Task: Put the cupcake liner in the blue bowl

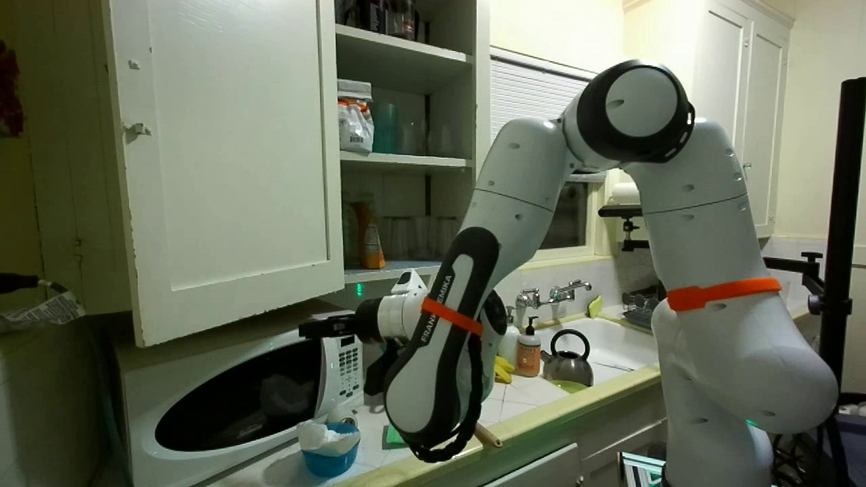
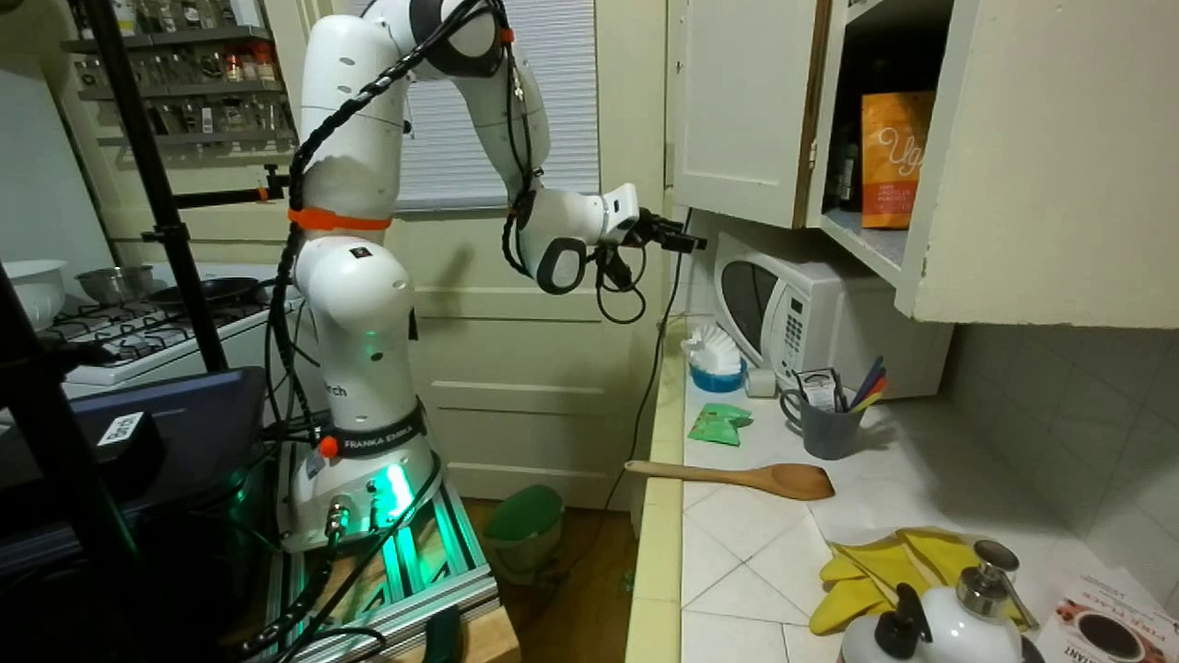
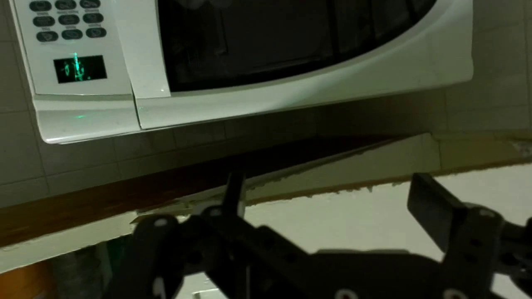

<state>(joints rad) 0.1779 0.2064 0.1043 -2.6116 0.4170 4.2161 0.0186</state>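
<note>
The white fluted cupcake liner [image 1: 327,437] sits in the blue bowl [image 1: 330,463], leaning and sticking up above its rim. Both also show in an exterior view, the liner [image 2: 712,350] on top of the bowl [image 2: 718,379] at the counter's far end. My gripper [image 1: 308,329] is raised in front of the microwave, above and apart from the bowl; it also shows in an exterior view [image 2: 691,242]. In the wrist view my gripper [image 3: 329,179] has its fingers wide apart with nothing between them. The liner and bowl are out of the wrist view.
The white microwave [image 2: 843,304] stands behind the bowl. Open cabinet doors [image 1: 237,155] hang above it close to the gripper. A green packet [image 2: 720,424], a grey mug [image 2: 831,431] with utensils, a wooden spoon [image 2: 737,476] and yellow gloves [image 2: 889,566] lie along the counter.
</note>
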